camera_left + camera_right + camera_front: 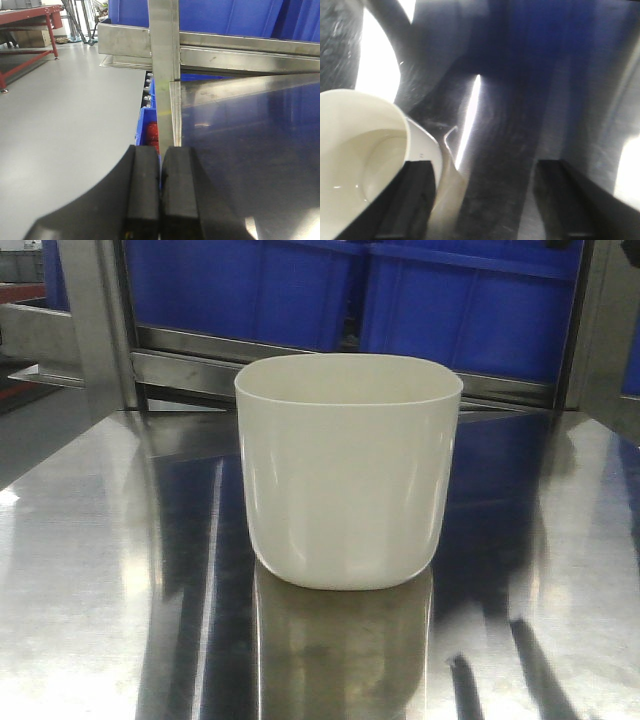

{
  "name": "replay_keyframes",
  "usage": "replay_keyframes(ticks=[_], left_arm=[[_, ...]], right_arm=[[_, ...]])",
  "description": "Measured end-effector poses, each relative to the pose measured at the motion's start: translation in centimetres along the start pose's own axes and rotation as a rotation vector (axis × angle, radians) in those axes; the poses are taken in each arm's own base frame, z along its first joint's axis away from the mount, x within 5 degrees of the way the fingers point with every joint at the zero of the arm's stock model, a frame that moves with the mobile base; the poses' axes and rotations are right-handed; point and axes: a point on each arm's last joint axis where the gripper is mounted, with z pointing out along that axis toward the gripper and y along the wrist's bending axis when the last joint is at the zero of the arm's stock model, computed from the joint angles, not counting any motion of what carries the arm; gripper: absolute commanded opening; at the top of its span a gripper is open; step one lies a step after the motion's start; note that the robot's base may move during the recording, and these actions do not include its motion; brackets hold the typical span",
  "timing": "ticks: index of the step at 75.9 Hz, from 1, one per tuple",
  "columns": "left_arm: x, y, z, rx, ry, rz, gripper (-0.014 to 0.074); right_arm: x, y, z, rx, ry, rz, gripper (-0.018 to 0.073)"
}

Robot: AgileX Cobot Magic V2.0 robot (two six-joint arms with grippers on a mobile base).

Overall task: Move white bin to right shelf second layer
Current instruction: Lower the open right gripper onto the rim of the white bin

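Bin (348, 475) upright, mouth up, mid-surface (90, 620), standing alone; I see nothing inside it. Blue crates (250, 285) on the rack (190, 352) at 12 o'clock behind it, apart from it.

Right pincer (482, 200): spread wide, holding nothing, its fingers (402, 200) high over the steel. Seen from the right wrist, the bin (355, 155) lies at 9 o'clock of the gap and outside it. Its rim and near wall are lower than the 9 o'clock finger. They are not touching; the view is blurred. The gap frames bare steel only.

Left pincer (160, 195): pads pressed together, nothing between. It hangs by the surface's 9 o'clock edge, facing a rack post (164, 75). No bin in that view.

Judgement: my right arm is the nearer one, so the grab falls to it. In the front view the rim looks a little wider 9-to-3, so the long axis runs across. The move turns on shifting the right pincer toward 9 o'clock and down until one finger is inside the rim and the other outside the wall. The wall is glossy and tapered, so there is a slip risk.

Second layer: not made out in any view. Bin not yet lifted; task at its start
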Motion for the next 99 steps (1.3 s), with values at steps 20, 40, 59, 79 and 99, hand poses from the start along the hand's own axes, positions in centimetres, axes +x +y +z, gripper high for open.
replay_keyframes(ticks=[20,40,59,79,99], left_arm=[[0.0,0.0,0.0,0.000,0.000,0.000,0.0085],[0.0,0.0,0.0,0.000,0.000,0.000,0.0085],[0.0,0.0,0.0,0.000,0.000,0.000,0.0085],[0.0,0.0,0.0,0.000,0.000,0.000,0.0085],[0.0,0.0,0.0,0.000,0.000,0.000,0.0085]], right_arm=[[-0.3,2.0,1.7,-0.062,0.045,-0.029,0.0571],[-0.9,3.6,2.8,-0.106,0.081,-0.043,0.0571],[-0.2,4.0,4.8,-0.109,0.171,-0.050,0.0571],[0.3,3.9,6.5,-0.100,0.233,-0.043,0.0571],[0.8,3.8,8.2,-0.093,0.279,-0.033,0.0571]])
